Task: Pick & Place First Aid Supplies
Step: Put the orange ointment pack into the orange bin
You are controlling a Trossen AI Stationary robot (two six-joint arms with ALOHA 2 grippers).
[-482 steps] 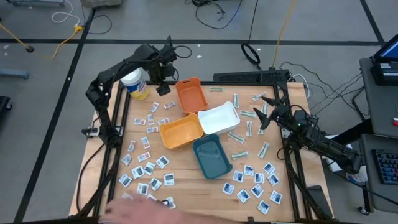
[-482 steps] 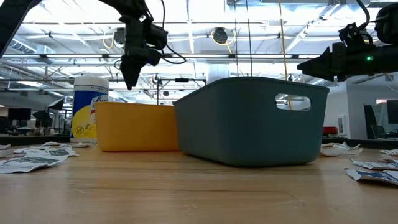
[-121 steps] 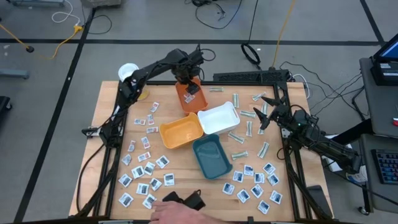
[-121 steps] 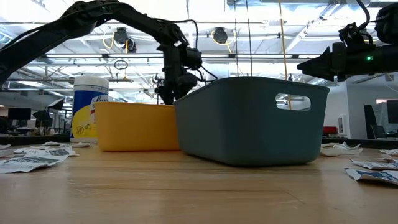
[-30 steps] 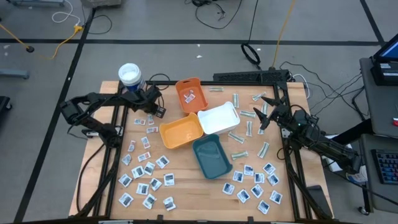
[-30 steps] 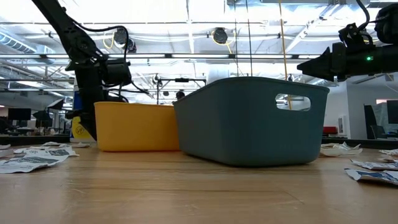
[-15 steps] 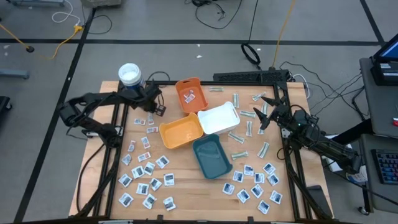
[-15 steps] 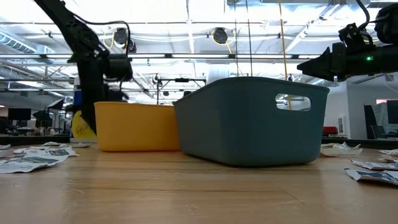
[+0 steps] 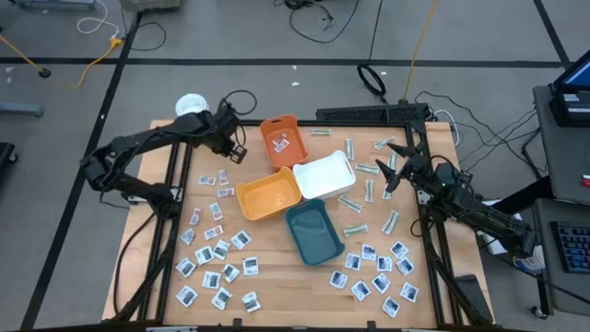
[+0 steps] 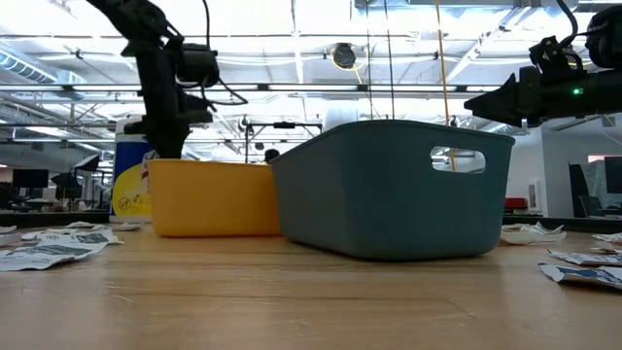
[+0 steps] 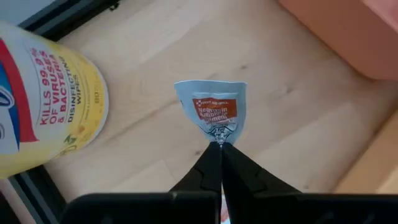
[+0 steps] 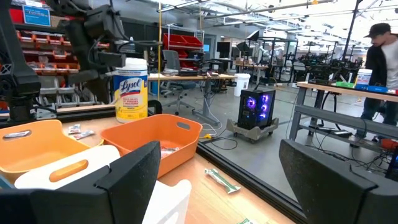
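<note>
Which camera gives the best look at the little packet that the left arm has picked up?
The left wrist view: the packet fills its middle, pinched by the left pincer. From above it is a speck at the pincer; the other views hide it.

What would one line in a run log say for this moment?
left gripper: shut on sachet, lifted near canister | right gripper: open, waiting at table's right

Four trays (image 9: 302,189) clustered mid-table, touching each other; one at the far end has a couple of sachets (image 9: 284,141) in it. Canister (image 9: 192,106) at far left corner. Left gripper (image 9: 239,152) sits btwn canister & far tray, above the tabletop, sachet (image 11: 211,114) pinched in its tips. More sachets spread left & near-right of trays; strips (image 9: 369,180) to the right. Right gripper (image 9: 395,159) by right edge
</note>
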